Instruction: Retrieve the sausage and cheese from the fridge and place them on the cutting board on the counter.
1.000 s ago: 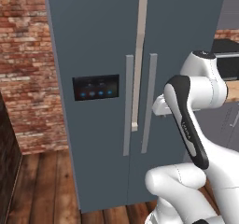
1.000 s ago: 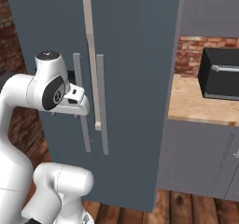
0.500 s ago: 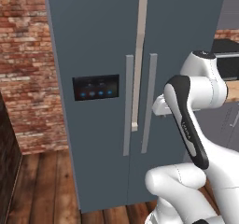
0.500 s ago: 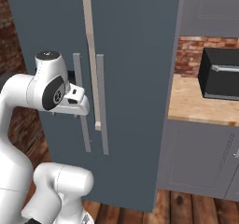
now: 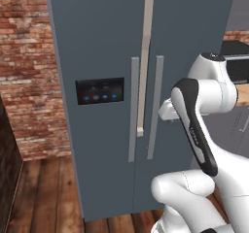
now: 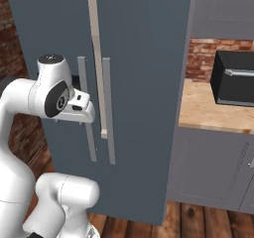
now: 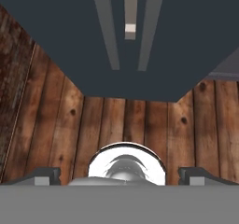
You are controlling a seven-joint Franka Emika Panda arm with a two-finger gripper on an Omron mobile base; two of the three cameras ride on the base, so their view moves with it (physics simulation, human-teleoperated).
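Observation:
The slate-blue fridge point(image 5: 97, 42) point(image 6: 144, 58) stands with both doors shut, its two long grey handles point(image 5: 133, 108) point(image 6: 108, 110) side by side at the middle seam. The sausage and the cheese are hidden behind the doors, and the cutting board is out of view. My gripper point(image 7: 120, 176) is open with nothing between its fingertips point(image 7: 46, 176); it points down at the wooden floor in front of the fridge's lower edge point(image 7: 135, 41). The white hand point(image 5: 168, 111) point(image 6: 79, 108) hovers just in front of the handles, apart from them.
A dark blue-lit panel point(image 5: 99, 90) sits on the left door. To the right, the wooden counter point(image 6: 213, 113) over grey cabinets point(image 6: 208, 167) carries a black microwave point(image 6: 233, 78). A brick wall point(image 5: 24, 72) is on the left. Plank floor point(image 7: 140, 120) lies below.

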